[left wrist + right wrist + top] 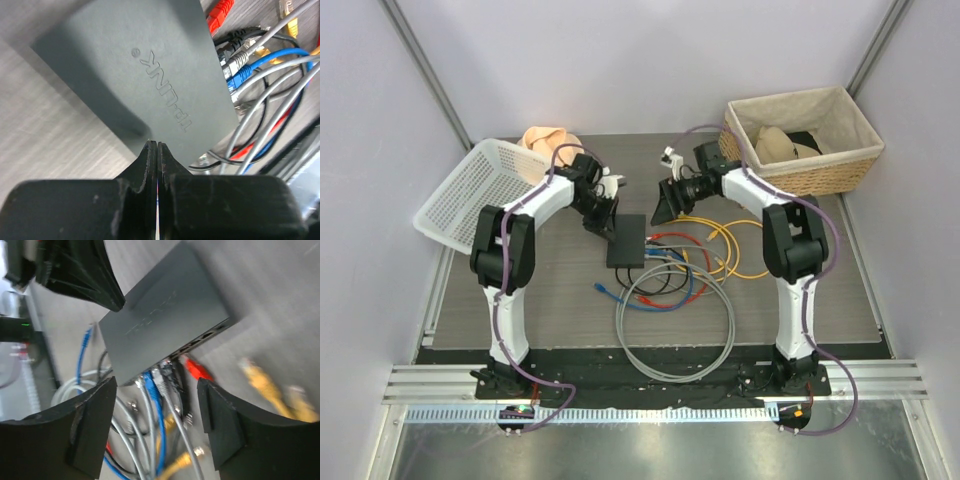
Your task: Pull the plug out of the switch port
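Note:
The switch (626, 241) is a flat black box lying mid-table, with its sockets facing right. Blue (150, 385), grey (159, 381) and black plugs sit in the sockets. A red plug (196, 369) lies at the end of the row and looks just clear of the edge; I cannot tell whether it is seated. My left gripper (157, 145) is shut with nothing in it, its tips at the switch's (135, 75) left edge. My right gripper (157, 385) hangs open above the plugs, holding nothing, with the switch (160, 325) beyond it.
A tangle of cables spreads right and in front of the switch: a yellow cable (732, 248), a loose blue one (620, 296) and a grey coil (675, 330). A white plastic basket (470, 190) stands at back left, a wicker basket (820, 165) at back right.

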Tool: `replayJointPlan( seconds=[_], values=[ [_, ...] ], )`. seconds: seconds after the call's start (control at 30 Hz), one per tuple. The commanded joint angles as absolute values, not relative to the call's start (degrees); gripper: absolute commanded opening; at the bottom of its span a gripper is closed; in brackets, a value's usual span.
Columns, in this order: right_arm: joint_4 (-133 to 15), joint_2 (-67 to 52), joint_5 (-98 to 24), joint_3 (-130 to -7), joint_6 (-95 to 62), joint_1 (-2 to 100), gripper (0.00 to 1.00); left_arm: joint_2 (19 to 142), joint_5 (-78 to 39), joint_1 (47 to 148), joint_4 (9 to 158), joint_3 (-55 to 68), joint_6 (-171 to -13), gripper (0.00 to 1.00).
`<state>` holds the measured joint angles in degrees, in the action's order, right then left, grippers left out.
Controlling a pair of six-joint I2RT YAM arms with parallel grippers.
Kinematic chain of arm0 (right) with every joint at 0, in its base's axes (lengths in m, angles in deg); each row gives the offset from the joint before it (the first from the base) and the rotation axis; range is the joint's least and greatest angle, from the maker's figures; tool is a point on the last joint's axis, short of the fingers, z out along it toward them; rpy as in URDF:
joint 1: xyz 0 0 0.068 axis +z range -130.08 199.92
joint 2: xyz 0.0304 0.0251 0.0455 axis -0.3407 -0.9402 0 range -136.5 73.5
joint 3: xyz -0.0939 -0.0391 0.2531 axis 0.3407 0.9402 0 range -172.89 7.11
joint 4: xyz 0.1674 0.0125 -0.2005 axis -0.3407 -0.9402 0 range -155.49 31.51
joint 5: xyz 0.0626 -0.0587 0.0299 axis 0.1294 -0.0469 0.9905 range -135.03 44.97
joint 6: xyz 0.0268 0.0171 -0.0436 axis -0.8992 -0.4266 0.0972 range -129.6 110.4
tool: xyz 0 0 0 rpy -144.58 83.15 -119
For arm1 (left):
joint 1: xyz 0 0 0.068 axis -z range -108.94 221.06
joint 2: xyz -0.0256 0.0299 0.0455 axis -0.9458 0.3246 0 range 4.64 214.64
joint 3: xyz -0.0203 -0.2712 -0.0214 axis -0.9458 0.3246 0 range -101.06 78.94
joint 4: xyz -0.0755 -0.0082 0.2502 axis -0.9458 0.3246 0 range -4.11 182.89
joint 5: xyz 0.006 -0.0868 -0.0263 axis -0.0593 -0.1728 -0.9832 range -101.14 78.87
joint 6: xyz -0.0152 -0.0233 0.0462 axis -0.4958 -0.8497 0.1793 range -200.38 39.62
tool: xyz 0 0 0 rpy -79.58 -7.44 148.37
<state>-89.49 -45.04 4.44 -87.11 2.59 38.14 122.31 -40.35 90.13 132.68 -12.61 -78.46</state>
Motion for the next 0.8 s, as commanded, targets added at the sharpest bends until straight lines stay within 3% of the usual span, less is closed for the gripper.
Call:
replayJointPlan(
  seconds=[0.0,0.33,0.77],
  values=[
    [-86.17,-49.53,17.01,-89.21,-6.16,38.20,0.70,119.16,-45.31,90.22,130.63,-10.62,-84.50,0.00],
    [-95.03,-57.62,17.29,-95.01,-5.12,38.20,0.52,117.84,-41.64,90.22,132.73,-6.66,-82.14,0.00],
    [-114.74,-60.97,5.78,-97.57,10.09,38.29,0.50,120.31,-41.28,90.22,131.86,-8.95,-83.10,0.00]
  ],
)
